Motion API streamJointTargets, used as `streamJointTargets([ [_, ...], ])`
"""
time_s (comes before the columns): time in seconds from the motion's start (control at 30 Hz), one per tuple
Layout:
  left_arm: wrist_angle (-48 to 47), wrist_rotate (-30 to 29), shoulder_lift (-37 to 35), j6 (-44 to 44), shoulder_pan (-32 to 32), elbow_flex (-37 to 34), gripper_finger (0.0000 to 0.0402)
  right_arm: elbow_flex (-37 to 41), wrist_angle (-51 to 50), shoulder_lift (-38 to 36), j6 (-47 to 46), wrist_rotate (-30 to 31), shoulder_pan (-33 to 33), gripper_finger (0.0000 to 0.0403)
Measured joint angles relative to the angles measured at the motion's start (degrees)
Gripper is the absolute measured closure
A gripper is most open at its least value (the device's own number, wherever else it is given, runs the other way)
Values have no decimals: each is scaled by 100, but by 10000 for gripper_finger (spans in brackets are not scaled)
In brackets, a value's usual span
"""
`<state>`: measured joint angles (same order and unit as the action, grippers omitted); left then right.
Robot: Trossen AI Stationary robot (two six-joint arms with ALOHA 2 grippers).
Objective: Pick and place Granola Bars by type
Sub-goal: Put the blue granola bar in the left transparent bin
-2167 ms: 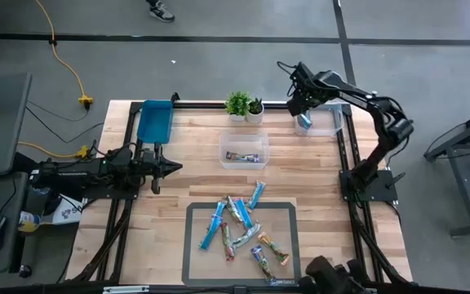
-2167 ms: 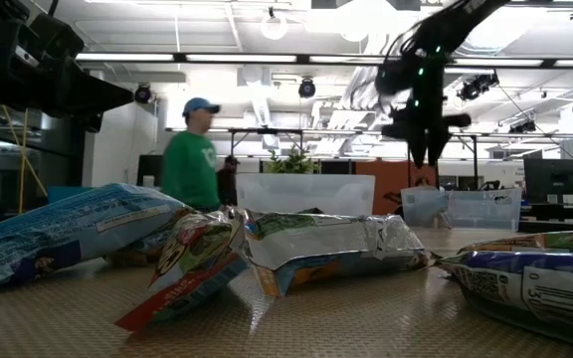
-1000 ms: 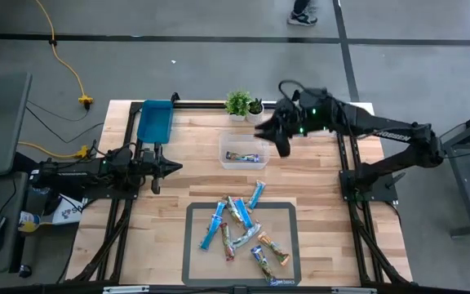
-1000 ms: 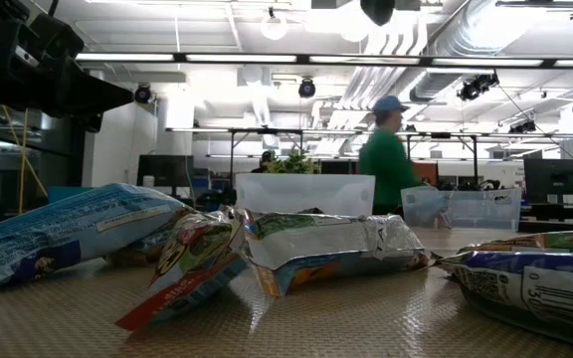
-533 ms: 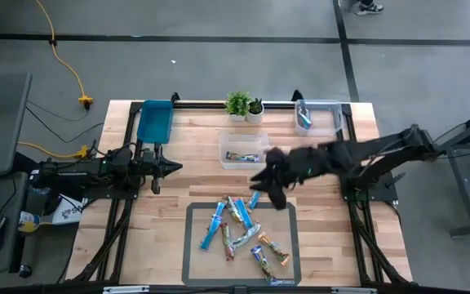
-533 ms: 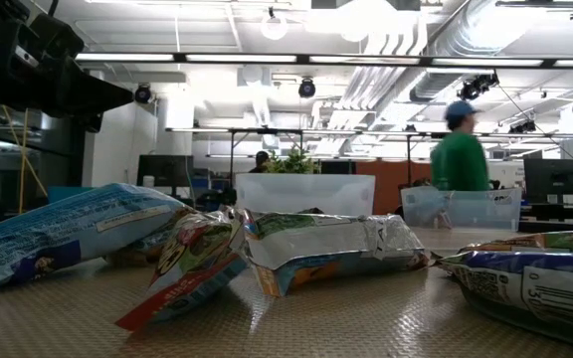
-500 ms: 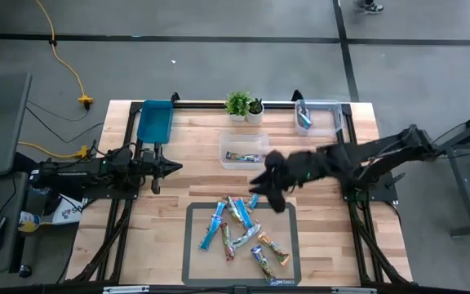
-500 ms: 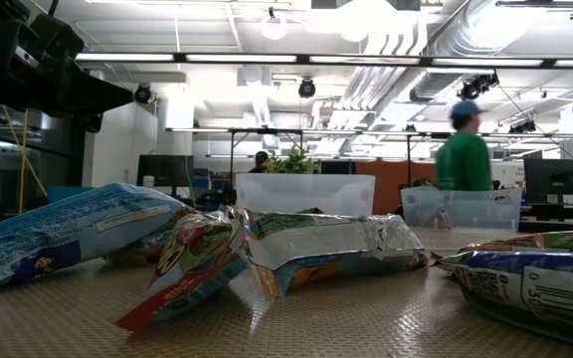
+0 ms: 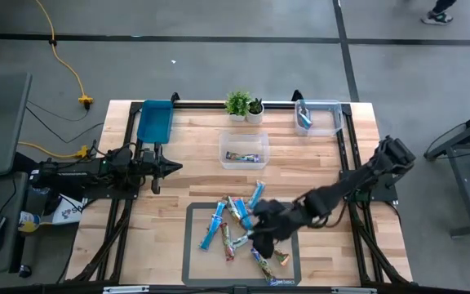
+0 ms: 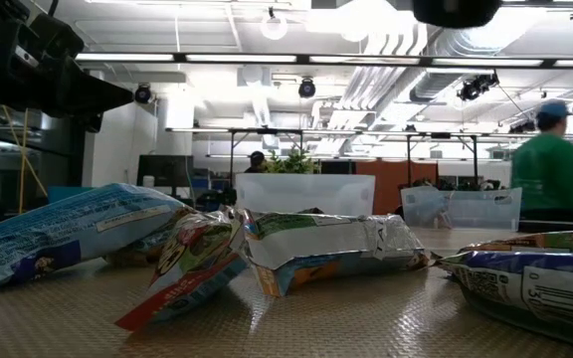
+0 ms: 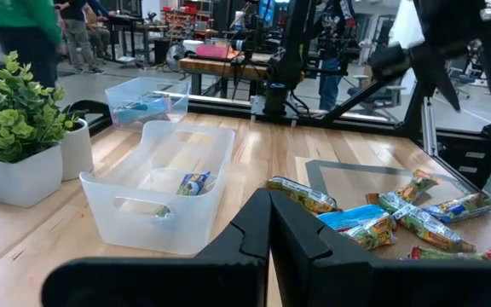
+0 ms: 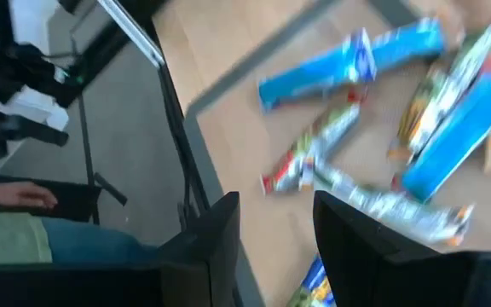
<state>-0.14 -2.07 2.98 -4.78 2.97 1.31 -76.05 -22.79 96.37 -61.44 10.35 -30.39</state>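
Note:
Several granola bars point(image 9: 237, 222) lie in a loose pile on the grey-framed mat, light blue ones mixed with green, red and multicoloured ones point(image 12: 312, 155). One multicoloured bar point(image 9: 243, 156) lies in the middle clear bin point(image 9: 244, 148), and a blue bar point(image 9: 303, 121) lies in the far-right clear bin point(image 9: 318, 117). My right gripper point(image 9: 259, 234) hangs open above the pile's right part, touching nothing; its wrist view looks down on the bars between its fingers point(image 12: 275, 239). My left gripper point(image 9: 175, 167) waits shut at the table's left side, level, pointing right point(image 11: 269, 234).
A blue tray point(image 9: 155, 120) sits at the far left corner and two small potted plants point(image 9: 243, 104) at the far edge. Bare wood lies between the mat and the bins. A person in green point(image 10: 550, 164) walks in the room beyond the table.
My right arm has swept from over the far-right bin toward the near edge, and now stands above the bar pile on the mat. The bars have not moved. The person in the room has walked to the right.

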Motion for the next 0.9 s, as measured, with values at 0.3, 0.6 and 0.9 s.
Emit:
streamJointTargets([
  [0.3, 0, 1, 0, 0, -1, 0, 400, 0, 35, 515, -883, -51, -261, 269],
  [0.6, 0, 1, 0, -1, 0, 1, 400, 0, -50, 843, -2136, -743, -381, 269],
  [0.9, 0, 1, 0, 0, 0, -1, 400, 2, 226, 893, -2509, -1090, -503, 269],
])
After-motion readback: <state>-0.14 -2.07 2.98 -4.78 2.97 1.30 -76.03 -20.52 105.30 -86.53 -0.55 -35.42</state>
